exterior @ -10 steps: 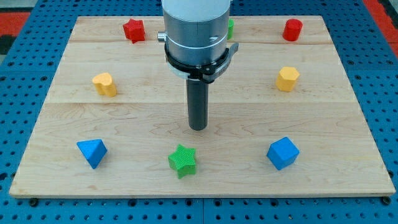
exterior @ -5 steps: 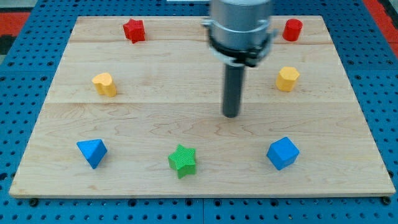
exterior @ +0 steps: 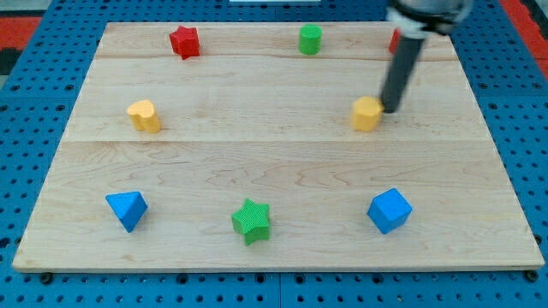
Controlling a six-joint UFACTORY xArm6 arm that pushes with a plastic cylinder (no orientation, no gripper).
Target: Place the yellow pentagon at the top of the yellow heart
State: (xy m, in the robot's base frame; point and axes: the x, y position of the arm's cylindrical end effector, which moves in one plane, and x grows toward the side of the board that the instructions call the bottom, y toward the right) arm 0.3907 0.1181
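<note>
The yellow pentagon [exterior: 366, 113] lies right of the board's middle. My tip [exterior: 390, 109] touches its right side; the dark rod slants up toward the view's top right. The yellow heart [exterior: 144, 115] lies far off at the view's left, at about the same height on the board. The rod hides most of a red block [exterior: 395, 38] at the top right.
A red star [exterior: 184, 41] sits at the top left and a green cylinder [exterior: 310, 39] at the top middle. A blue pyramid [exterior: 127, 209], a green star [exterior: 252, 221] and a blue cube [exterior: 390, 210] lie along the bottom of the wooden board [exterior: 274, 248].
My tip swept from the board's middle to the right and up, came round the yellow pentagon's right side, and the pentagon has slid left. The green cylinder is uncovered.
</note>
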